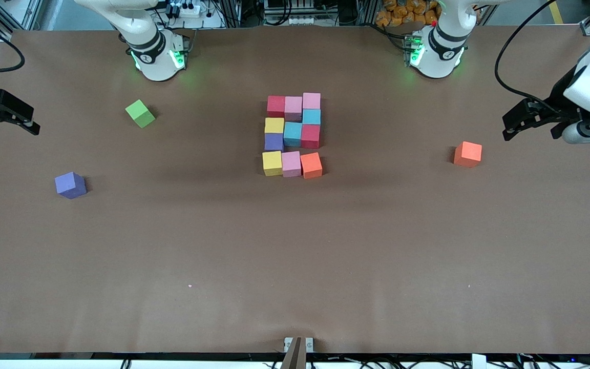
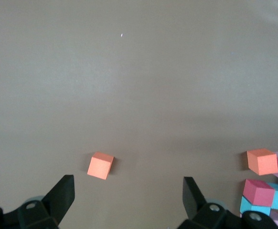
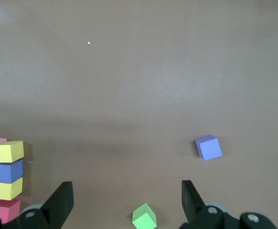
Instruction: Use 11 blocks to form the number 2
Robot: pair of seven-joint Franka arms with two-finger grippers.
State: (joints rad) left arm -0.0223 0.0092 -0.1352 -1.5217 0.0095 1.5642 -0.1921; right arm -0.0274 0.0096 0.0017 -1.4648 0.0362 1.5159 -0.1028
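The number 2 (image 1: 292, 134) stands at the table's middle, built of the blocks: red (image 1: 276, 105), pink and pink in the row farthest from the front camera, then teal, then yellow, teal (image 1: 292, 133) and red, then purple, then yellow, pink and orange (image 1: 311, 165). The left wrist view shows part of the number 2 (image 2: 265, 191), and so does the right wrist view (image 3: 7, 171). My left gripper (image 1: 505, 128) (image 2: 128, 186) hangs open and empty over the left arm's end. My right gripper (image 1: 35, 121) (image 3: 127, 188) hangs open and empty over the right arm's end.
A loose orange cube (image 1: 467, 154) (image 2: 100, 165) lies between the digit and my left gripper. Toward the right arm's end lie a light green cube (image 1: 140, 113) (image 3: 144, 217) and a loose purple cube (image 1: 70, 185) (image 3: 208, 147), which is nearer the front camera.
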